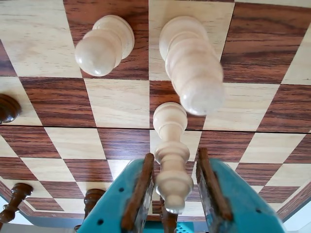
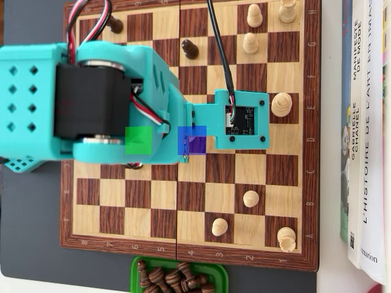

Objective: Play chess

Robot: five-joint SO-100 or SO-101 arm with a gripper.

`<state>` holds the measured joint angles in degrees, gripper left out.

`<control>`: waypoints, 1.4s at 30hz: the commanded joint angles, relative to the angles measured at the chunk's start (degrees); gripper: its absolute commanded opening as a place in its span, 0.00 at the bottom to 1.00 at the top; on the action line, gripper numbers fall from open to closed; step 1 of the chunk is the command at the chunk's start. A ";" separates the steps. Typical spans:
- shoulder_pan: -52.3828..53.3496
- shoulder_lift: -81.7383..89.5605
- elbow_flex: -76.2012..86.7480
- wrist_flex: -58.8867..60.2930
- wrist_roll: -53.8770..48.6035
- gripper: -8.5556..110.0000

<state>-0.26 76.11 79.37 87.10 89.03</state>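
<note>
chessboard (image 2: 101,217) | gripper (image 1: 176,170) straddles pale piece (image 1: 171,150) (contact unclear)

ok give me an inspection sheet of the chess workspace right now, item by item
Surface: wooden chessboard on a dark mat.
Job's things: light pieces spread over the right side of the overhead view; two dark pieces near the top; one light piece stands between the end effector's fingers.
Clutter: green tray of captured dark pieces below the board.
End effector: teal, fingers either side of that piece; contact cannot be judged.
Cables: black lead to the wrist camera; red, white and black wires on the arm.
Surroundings: books at the right.
</note>
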 commanded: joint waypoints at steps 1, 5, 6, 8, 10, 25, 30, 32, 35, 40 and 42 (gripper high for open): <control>0.62 0.44 -0.53 -0.44 -0.35 0.19; 0.62 0.44 -0.53 -0.44 -0.35 0.18; 0.62 0.44 -0.53 -0.44 -0.35 0.17; 0.62 0.44 -0.53 -0.44 -0.35 0.15; 0.62 0.44 -0.53 -0.44 -0.35 0.14; 0.62 3.25 0.35 0.00 -0.44 0.14; 0.62 10.20 5.27 -0.53 -0.26 0.14; 0.62 12.22 7.12 -0.53 -0.26 0.14; 0.70 14.85 9.67 -0.53 -0.26 0.14; 0.70 19.25 13.80 -0.53 -0.26 0.14; 1.32 21.18 15.56 -0.53 -0.26 0.14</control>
<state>-0.09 93.60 94.31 87.01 89.03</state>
